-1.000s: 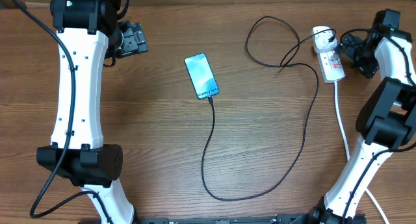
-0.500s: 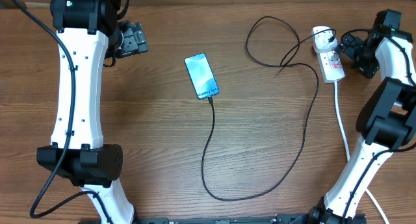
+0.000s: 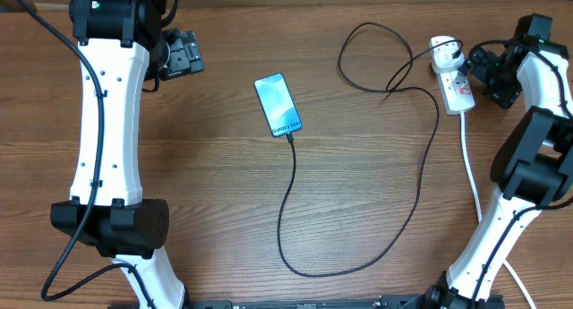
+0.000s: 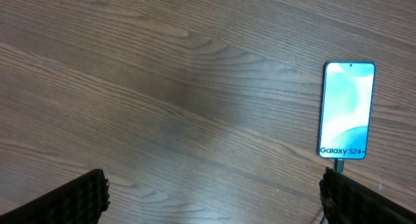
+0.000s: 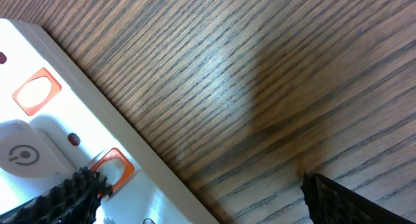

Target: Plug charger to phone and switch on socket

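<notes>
Nothing has budged in the last second, honestly. Both my arms are parked and every item on the wood surface (image 3: 224, 184) sits exactly where it was. I read that as a pause right at the switch, not progress.

Clock directions are from the overhead view, with 12 pointing away from my bases. My left end effector (image 3: 183, 54) hangs at about 10 o'clock, well apart from everything. Its fingers are spread wide, with nothing between them in the wrist view. My right end effector (image 3: 485, 76) is out at 2 o'clock, just beside the power strip (image 3: 455, 81). It's spread too and holding nothing.

The black charger cable (image 3: 291, 210) makes a big loop toward 6 o'clock, then climbs back up to the strip's far end. Something's seated in an outlet there, though I can't make out the detail. The strip's thick white cord (image 3: 469, 166) trails toward 5 o'clock.

The phone (image 3: 277, 105) lies flat near 12 o'clock with its screen lit. The connector tip (image 4: 339, 163) sits at its 6 o'clock edge, so I'd say that half is done.

That leaves the switch. In my right wrist view the nearer red switch (image 5: 112, 167) is right by one finger (image 5: 65, 191). I can't tell if they're touching, or if it's already on. A short, careful push looks like what's left, since the strip could skid.
</notes>
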`<state>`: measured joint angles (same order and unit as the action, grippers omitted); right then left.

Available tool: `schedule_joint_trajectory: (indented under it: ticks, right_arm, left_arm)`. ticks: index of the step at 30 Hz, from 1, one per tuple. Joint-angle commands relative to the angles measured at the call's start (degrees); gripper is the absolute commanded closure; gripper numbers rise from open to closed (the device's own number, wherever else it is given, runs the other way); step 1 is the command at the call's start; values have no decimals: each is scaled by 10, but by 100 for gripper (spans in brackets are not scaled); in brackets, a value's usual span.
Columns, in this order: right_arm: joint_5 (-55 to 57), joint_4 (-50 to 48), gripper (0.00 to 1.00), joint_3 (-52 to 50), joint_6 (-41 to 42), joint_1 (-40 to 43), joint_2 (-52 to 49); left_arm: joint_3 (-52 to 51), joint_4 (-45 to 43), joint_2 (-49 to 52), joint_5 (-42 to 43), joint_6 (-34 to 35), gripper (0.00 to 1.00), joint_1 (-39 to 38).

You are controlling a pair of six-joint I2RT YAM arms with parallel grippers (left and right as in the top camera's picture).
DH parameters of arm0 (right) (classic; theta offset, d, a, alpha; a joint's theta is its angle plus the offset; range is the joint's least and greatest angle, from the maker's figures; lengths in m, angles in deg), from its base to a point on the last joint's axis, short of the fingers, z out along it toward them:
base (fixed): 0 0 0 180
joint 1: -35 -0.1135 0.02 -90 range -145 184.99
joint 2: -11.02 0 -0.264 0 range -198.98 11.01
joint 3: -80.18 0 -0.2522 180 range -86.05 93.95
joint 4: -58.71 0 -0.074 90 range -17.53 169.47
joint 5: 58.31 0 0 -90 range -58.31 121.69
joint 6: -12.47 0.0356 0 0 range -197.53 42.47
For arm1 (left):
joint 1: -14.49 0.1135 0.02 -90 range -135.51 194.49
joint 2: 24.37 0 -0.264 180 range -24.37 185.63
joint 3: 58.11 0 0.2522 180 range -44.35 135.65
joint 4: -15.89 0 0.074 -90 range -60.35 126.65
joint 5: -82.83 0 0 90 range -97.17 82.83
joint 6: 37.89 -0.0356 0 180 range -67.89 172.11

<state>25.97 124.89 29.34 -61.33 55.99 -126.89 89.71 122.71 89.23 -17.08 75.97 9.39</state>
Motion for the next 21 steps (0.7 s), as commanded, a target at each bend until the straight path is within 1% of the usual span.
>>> schedule_joint_trajectory:
  ticks: [1,9,13,17,21]
  right_arm:
    - [-19,2,0,0,-15,-10,-10]
    - [-19,0,0,1,-15,-10,-11]
    - [-19,19,0,17,-15,-10,-1]
    - [-19,37,0,32,-13,-10,30]
    - [-19,49,0,33,-12,-10,84]
  left_arm:
    - [-3,-1,4,-6,6,0,2]
    - [-3,-1,4,-6,6,0,2]
    - [-3,-1,4,-6,6,0,2]
    - [-3,-1,4,-6,6,0,2]
    - [-3,-1,4,-6,6,0,2]
